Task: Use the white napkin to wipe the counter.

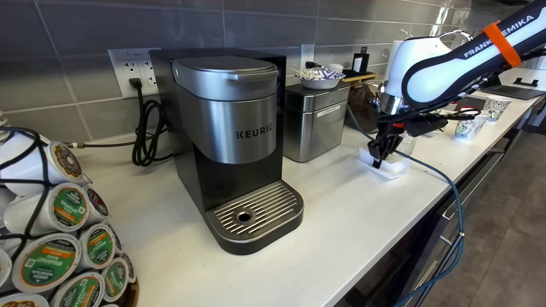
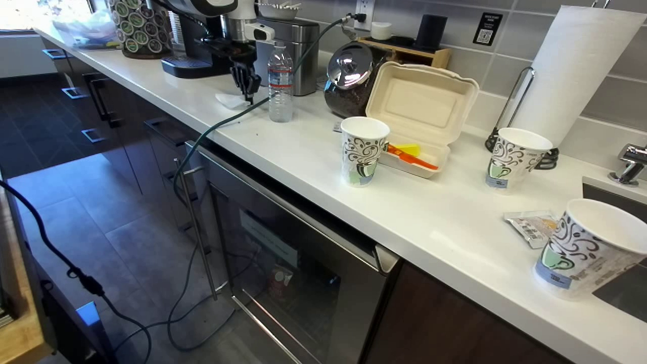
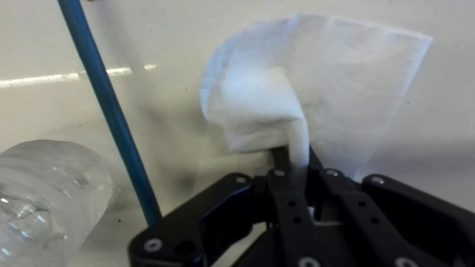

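Note:
The white napkin [image 3: 345,74] lies crumpled and partly spread on the white counter [image 1: 324,238]. It also shows in both exterior views [image 1: 396,168] [image 2: 230,100]. My gripper [image 3: 295,157] points down and is shut on a raised fold of the napkin, pinched between the fingertips. In both exterior views the gripper [image 1: 377,162] [image 2: 249,98] is low, at the counter surface. Small dark specks show on the counter around the napkin in the wrist view. The part of the napkin under the fingers is hidden.
A clear water bottle [image 2: 280,86] stands close beside the gripper. A blue cable [image 3: 111,107] crosses the counter between them and hangs over the front edge. A Keurig machine [image 1: 230,128], a steel bin [image 1: 315,123], a food box [image 2: 424,101] and paper cups [image 2: 363,151] stand around.

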